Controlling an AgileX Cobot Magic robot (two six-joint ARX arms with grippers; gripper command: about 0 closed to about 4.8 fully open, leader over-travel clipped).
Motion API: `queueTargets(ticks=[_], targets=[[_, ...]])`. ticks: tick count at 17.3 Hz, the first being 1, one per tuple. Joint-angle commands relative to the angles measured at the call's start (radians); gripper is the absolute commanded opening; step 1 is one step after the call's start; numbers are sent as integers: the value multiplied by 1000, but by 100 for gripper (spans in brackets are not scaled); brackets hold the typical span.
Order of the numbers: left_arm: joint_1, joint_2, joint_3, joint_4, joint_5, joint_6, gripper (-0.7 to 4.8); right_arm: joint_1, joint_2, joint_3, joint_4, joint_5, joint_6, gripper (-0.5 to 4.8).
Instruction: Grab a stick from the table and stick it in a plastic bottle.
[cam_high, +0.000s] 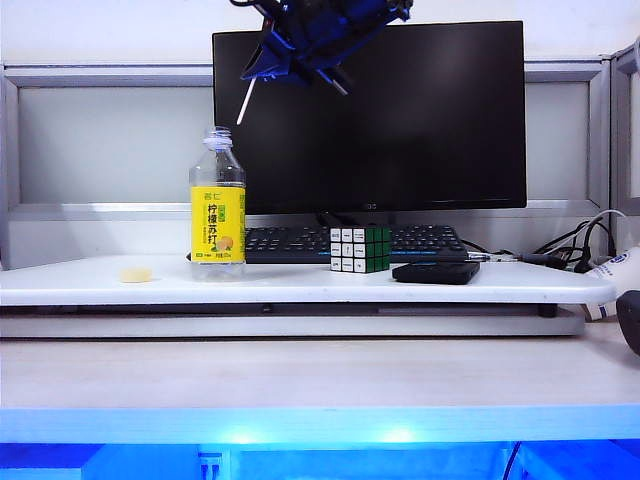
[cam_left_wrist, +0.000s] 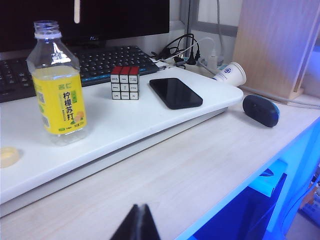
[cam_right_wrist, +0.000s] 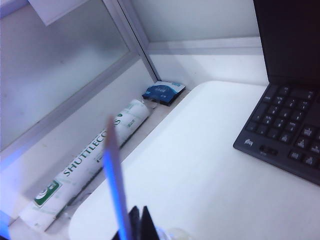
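The clear plastic bottle (cam_high: 217, 205) with a yellow label stands uncapped at the left of the raised white shelf board of the table (cam_high: 300, 375); it also shows in the left wrist view (cam_left_wrist: 57, 85). High above it and slightly to the right, in front of the monitor, my right gripper (cam_high: 265, 68) is shut on the pale stick (cam_high: 246, 102), which slants down toward the bottle's mouth and ends a little above it. The right wrist view shows the stick (cam_right_wrist: 112, 170) running out beside the closed right gripper (cam_right_wrist: 140, 220). My left gripper (cam_left_wrist: 141, 220) hangs shut and empty over the front desk surface.
A Rubik's cube (cam_high: 360, 249), a black phone (cam_high: 436, 272) and a small yellow lump (cam_high: 136, 273) lie on the shelf board. Behind are a keyboard (cam_high: 300, 243) and monitor (cam_high: 420, 110). A shuttlecock tube (cam_right_wrist: 95, 160) lies left of the board; a paper cup (cam_left_wrist: 230, 74) and mouse (cam_left_wrist: 261, 110) sit at the right.
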Motion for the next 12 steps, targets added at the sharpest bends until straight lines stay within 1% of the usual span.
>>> queueTargets(ticks=[1,3,6,9,12], targets=[[1,1,5,17,-47,-3,-6,3,9,42,6,10,-50,-5],[1,1,5,51,-56,3,-6,3,17,68,-13,32,-74,-5],[1,1,5,105,-80,4,-6,3,38,125,-47,31,-96,-5],[1,1,5,110,-136,4,-6,7,75,194,-74,30,-98,-5],[1,1,5,110,-135,4,-6,19,113,239,-94,23,-104,-5]])
